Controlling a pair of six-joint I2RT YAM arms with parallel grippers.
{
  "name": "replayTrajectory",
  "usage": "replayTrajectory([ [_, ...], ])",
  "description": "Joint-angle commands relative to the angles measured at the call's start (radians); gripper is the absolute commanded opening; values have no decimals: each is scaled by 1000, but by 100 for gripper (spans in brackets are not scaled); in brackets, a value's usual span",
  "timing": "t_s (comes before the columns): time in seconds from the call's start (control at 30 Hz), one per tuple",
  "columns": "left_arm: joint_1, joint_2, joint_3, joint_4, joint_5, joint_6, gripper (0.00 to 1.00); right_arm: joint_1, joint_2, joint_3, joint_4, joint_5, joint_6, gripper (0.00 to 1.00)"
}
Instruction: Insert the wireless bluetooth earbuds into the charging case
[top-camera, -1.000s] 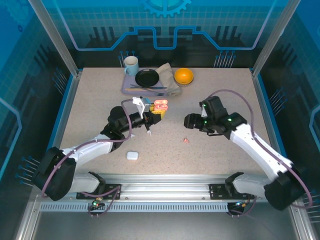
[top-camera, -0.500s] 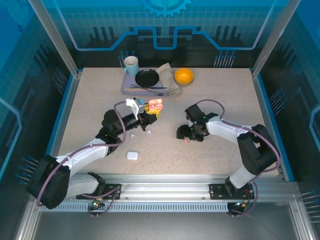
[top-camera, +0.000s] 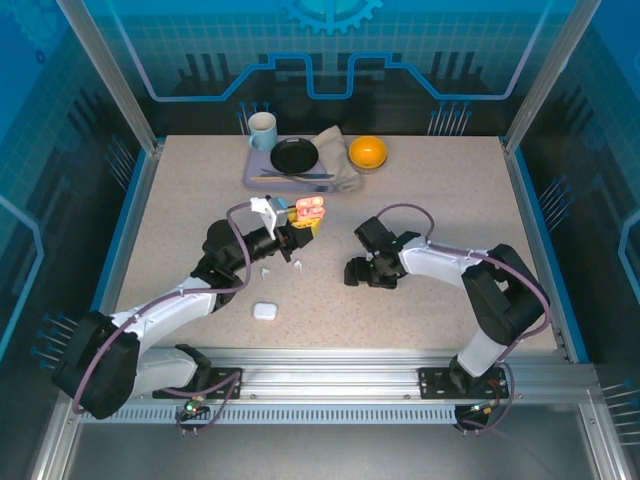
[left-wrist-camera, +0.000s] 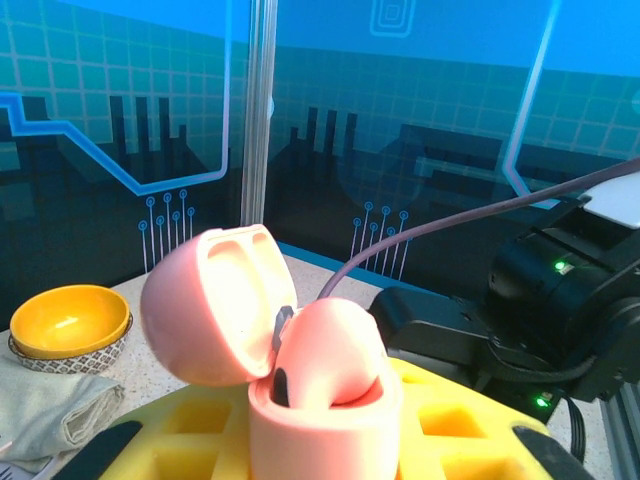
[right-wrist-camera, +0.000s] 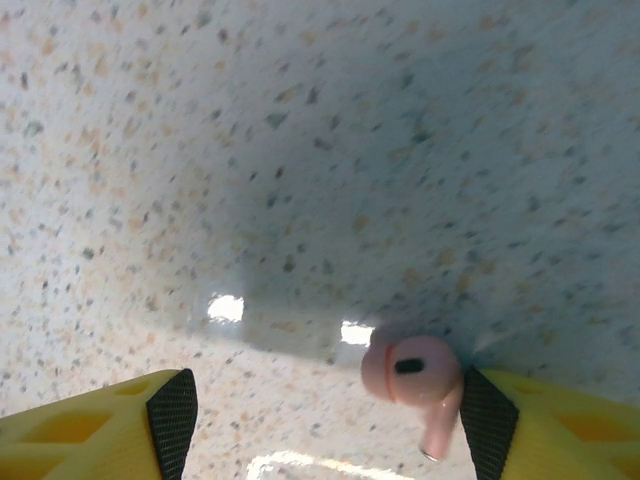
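My left gripper (top-camera: 306, 224) is shut on the salmon-pink charging case (left-wrist-camera: 330, 370), held upright between its yellow fingers (left-wrist-camera: 180, 430). The lid (left-wrist-camera: 215, 300) stands open and one pink earbud (left-wrist-camera: 335, 350) sits in the case. My right gripper (top-camera: 357, 272) is low over the table, to the right of the case. It is open, and a pink earbud (right-wrist-camera: 412, 375) lies flat on the table between its pads, close against the right pad (right-wrist-camera: 488, 425). Two tiny white earbuds (top-camera: 266, 270) lie on the table under the left arm's wrist.
A shut white case (top-camera: 264, 311) lies near the front edge. At the back stand a tray (top-camera: 256, 180) with a black plate (top-camera: 294, 155), a mug (top-camera: 262, 130), a grey cloth (top-camera: 336, 150) and an orange bowl (top-camera: 367, 152).
My right arm has swung left and down, bringing its open jaws over the pink earbud. My left gripper has shifted slightly left with the case in it.
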Motion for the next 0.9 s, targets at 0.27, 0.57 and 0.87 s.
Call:
replayTrajectory([
  [0.27,13,-6,-14,53,-16,-6,0,35,-68,67,-209,130,92,74],
  [0.57,24,12,-13,74,-22,-9,0,45,61,249,-368,232,214,71],
  [0.87,38,30,-4,92,-13,-23,0,72,208,326,-428,273,202,65],
])
